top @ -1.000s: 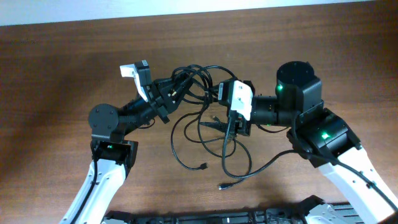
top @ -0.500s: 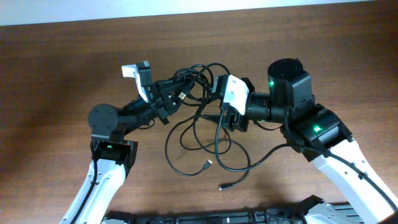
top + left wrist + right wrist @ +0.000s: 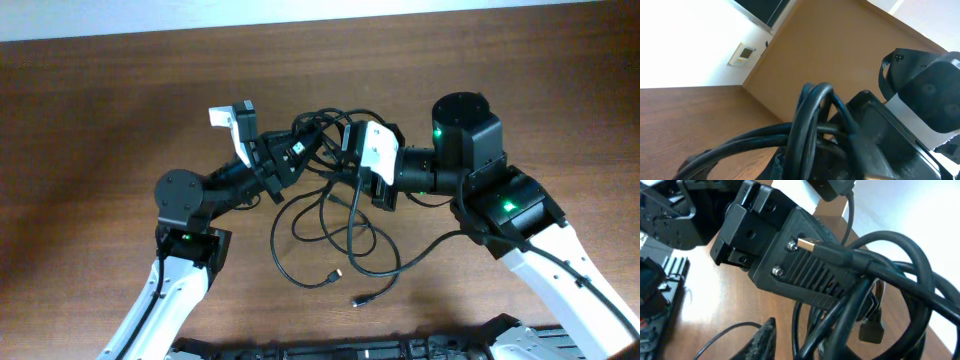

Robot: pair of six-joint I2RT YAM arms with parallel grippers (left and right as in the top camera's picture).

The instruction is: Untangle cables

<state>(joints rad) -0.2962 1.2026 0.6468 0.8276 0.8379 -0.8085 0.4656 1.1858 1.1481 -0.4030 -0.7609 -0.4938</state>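
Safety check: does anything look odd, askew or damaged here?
Nothing looks damaged. The cables hang as a tangled knot at the left claw, the right claw close by; loose loops and plug ends trail on the table.

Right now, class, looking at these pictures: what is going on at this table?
Two robot arms are working on a tangle of black cables over a wooden table. The left gripper is shut on the knotted part. The right gripper sits close against the same bundle; whether it grips cannot be told. Two plug ends lie loose on the table nearer the arms' bases.
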